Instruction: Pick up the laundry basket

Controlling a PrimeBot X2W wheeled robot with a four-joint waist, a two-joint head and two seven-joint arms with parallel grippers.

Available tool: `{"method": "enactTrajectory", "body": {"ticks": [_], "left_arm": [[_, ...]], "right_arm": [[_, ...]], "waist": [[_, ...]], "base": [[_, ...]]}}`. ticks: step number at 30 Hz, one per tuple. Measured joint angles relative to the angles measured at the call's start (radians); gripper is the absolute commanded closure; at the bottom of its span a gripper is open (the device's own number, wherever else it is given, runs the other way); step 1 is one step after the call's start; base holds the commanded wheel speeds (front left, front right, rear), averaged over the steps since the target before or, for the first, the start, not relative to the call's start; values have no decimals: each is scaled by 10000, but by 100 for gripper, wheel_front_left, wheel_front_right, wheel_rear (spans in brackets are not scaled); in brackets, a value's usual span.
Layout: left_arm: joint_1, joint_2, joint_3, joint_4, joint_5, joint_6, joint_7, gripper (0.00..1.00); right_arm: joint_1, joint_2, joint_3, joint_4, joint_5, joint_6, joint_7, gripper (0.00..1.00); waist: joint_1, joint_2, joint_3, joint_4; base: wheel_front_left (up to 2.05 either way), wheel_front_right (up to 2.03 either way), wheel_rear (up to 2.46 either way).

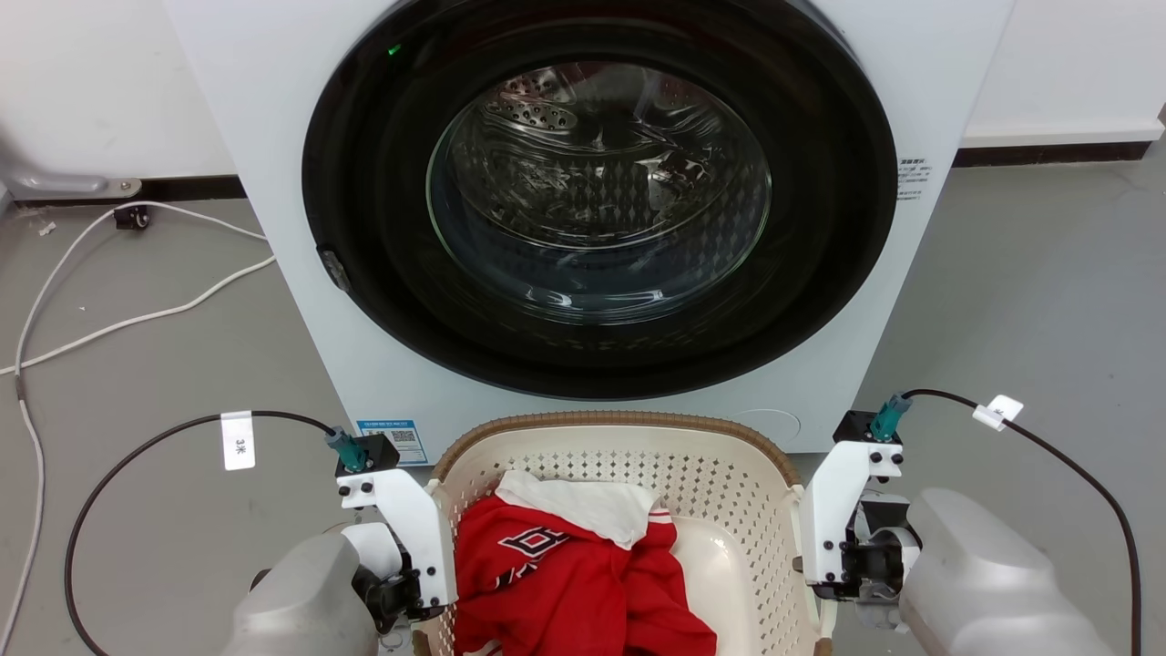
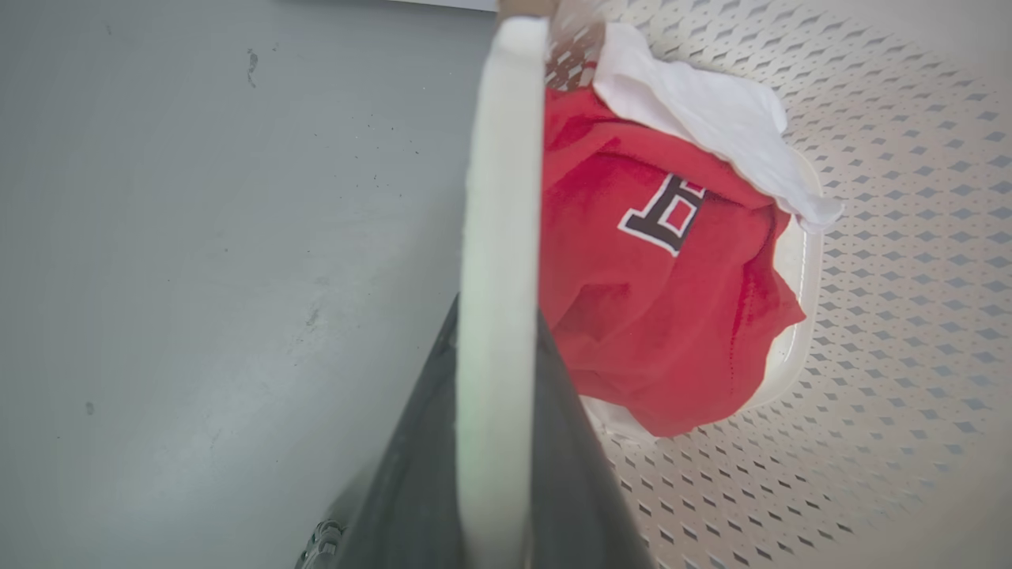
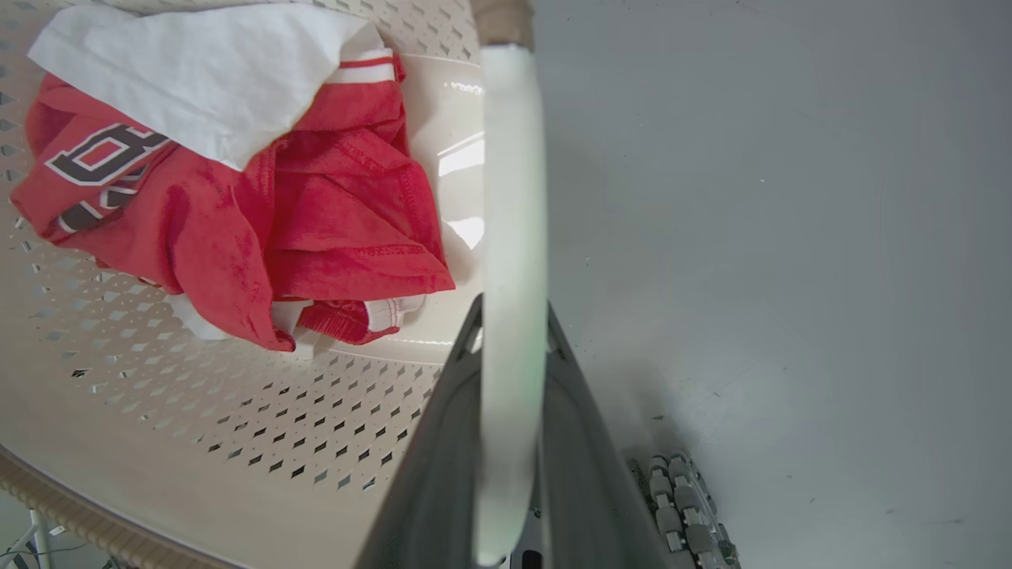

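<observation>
laundry basket (image 1: 710,474) sits just in front of the washing machine (image 1: 273,137), between both arms. Can't tell if it's off the floor (image 1: 1020,301). left gripper (image 2: 498,316): fingers closed down tight on the white left handle (image 2: 502,158). right gripper (image 3: 514,310): same, pinching the right handle (image 3: 514,158). Inside: red garment (image 1: 565,583), white cloth (image 1: 583,503) on top.

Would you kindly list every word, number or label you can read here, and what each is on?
"3米": white tag on the left cable.
Blue QR sticker on the washing machine: too small to read.
Printed label on its right front: too small.
Block lettering on the red garment in the laundry basket: folded, unreadable.
Second tag on the right cable: blurred.
</observation>
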Motion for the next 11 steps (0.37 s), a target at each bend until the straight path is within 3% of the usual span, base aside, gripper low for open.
{"method": "enactTrajectory", "body": {"ticks": [11], "left_arm": [[7, 2, -130, 8, -115, 0, -19, 100]], "right_arm": [[10, 2, -50, 0, -19, 0, -6, 100]], "waist": [[0, 0, -44, 14]], "base": [[0, 0, 0]]}}
